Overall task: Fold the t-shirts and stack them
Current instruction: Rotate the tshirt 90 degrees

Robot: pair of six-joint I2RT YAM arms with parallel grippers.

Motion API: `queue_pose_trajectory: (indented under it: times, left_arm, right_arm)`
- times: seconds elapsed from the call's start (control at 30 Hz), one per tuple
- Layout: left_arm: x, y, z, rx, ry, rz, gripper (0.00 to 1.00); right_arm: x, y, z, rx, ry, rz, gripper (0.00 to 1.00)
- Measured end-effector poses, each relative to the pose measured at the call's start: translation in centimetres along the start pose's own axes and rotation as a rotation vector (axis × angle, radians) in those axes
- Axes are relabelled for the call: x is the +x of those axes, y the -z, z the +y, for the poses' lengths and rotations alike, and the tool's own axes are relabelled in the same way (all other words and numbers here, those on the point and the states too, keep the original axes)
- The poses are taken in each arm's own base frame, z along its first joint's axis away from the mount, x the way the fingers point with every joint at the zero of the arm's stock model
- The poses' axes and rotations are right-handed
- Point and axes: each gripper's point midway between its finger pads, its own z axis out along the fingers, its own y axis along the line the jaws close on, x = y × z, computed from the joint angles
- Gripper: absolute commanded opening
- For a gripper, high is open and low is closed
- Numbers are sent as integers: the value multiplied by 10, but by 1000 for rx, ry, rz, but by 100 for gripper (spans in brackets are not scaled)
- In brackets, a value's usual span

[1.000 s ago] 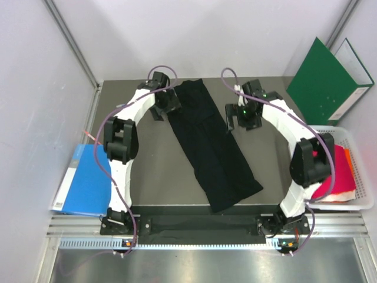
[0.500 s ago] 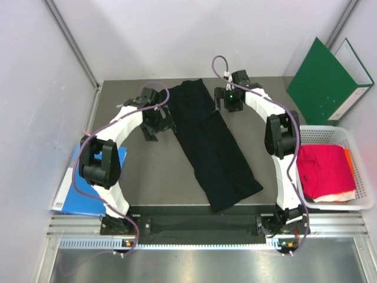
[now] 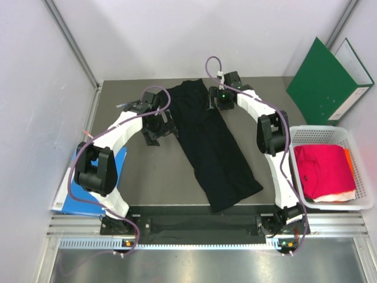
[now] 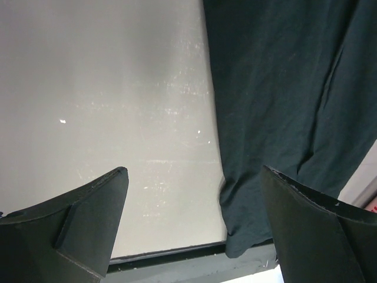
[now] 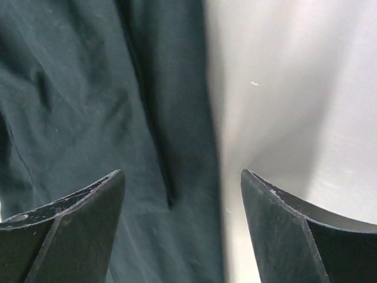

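The black t-shirt (image 3: pixel 215 144) lies folded into a long strip, running diagonally from the table's far middle to the near middle. My left gripper (image 3: pixel 160 133) is open and empty just left of the strip's far half. In the left wrist view it (image 4: pixel 193 171) hangs over bare table with the shirt's edge (image 4: pixel 283 88) by the right finger. My right gripper (image 3: pixel 218 106) is open over the strip's far right edge. In the right wrist view it (image 5: pixel 181 174) straddles that edge of the shirt (image 5: pixel 88 88). The magenta-red t-shirt (image 3: pixel 323 170) lies folded in the basket, over white (image 3: pixel 337 196) and orange (image 3: pixel 349 159) cloth.
A white basket (image 3: pixel 360 154) stands at the table's right edge. A green folder (image 3: pixel 321 79) leans against the back right wall. A blue folder (image 3: pixel 88 184) lies on the table's left edge. A dark table edge strip (image 4: pixel 177 259) shows in the left wrist view.
My right gripper has moved left and away, from the table right of the shirt onto its far right edge. My left gripper has moved nearer along the shirt's left side.
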Motion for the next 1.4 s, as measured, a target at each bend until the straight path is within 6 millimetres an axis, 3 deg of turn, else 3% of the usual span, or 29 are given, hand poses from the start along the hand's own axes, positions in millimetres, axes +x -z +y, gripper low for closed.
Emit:
queue_pose_trajectory:
  times: [0.1, 0.13, 0.2, 0.23, 0.3, 0.53, 0.67, 0.8, 1.0, 1.1, 1.13, 1.17, 1.4]
  left_arm:
    - [8, -1, 0, -2, 2, 11, 98]
    - [11, -2, 1, -5, 2, 17, 98]
    - [19, -5, 2, -13, -1, 33, 98]
    - [23, -6, 3, -16, -4, 41, 98]
    - [29, -8, 3, -21, -10, 53, 98]
    - [55, -9, -10, -9, -104, 91, 98]
    - [88, -13, -37, 13, -246, 138, 98]
    - [118, -28, -71, 33, -377, 188, 98]
    - [151, -49, -105, 49, -509, 240, 92]
    - [160, -55, -115, 57, -553, 255, 53]
    - [162, -57, -117, 53, -568, 263, 19]
    - [164, -59, -117, 45, -576, 269, 0]
    - [176, -79, -92, -76, -622, 342, 0]
  right_arm:
    - [1, -11, 12, 14, 35, -5, 59]
    - [2, -15, 17, 21, 49, -9, 44]
    - [4, -20, 25, 41, 75, -14, 25]
    - [7, -23, 28, 56, 83, -12, 9]
    - [9, -26, 31, 85, 105, -17, 2]
    - [6, -26, 19, 179, 63, -46, 0]
    - [-1, -23, 2, 207, 2, -62, 0]
    - [-15, -13, -40, 253, -84, -94, 0]
    - [-24, 14, -115, 344, -215, -146, 0]
    - [-26, 24, -137, 377, -264, -159, 0]
    - [-26, 25, -141, 384, -273, -162, 0]
    - [-26, 26, -144, 388, -281, -165, 0]
    - [-26, 28, -146, 398, -285, -171, 1]
